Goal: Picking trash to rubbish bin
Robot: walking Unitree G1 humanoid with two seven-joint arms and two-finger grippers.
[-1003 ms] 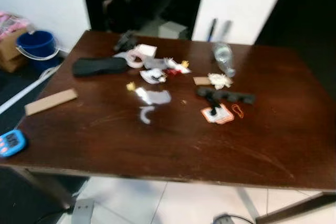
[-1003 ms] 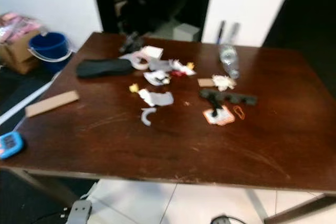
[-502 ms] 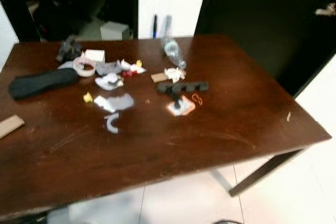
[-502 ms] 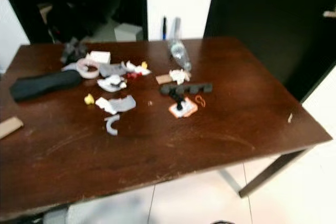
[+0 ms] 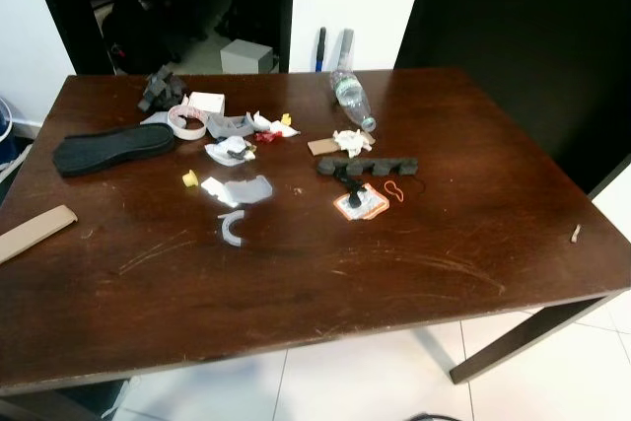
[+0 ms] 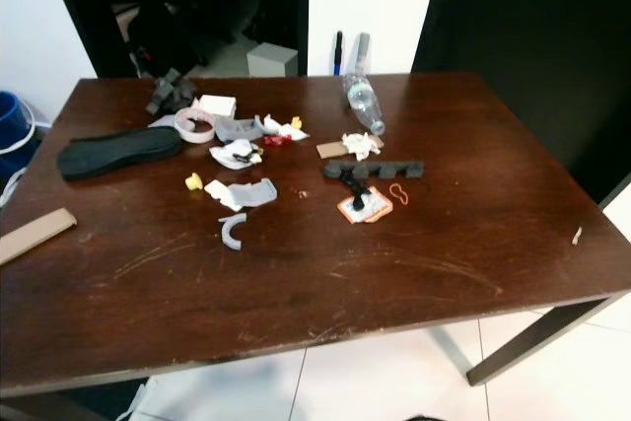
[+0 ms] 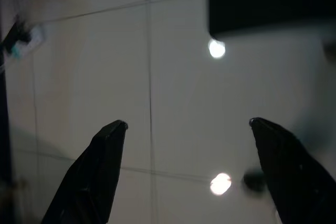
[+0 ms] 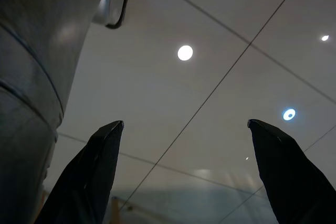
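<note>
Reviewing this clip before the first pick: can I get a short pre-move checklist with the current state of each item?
1. Trash within view on the table: ok; paper scraps, plastic bottle and crumpled tissue lie near the middle.
2. Left gripper open and holding nothing: ok, pointing at floor tiles.
3. Right gripper open and holding nothing: ok, likewise.
4. Rubbish bin located: cannot tell; a blue bucket shows at the left edge.
5. Arms raised to the table: not ok.
</note>
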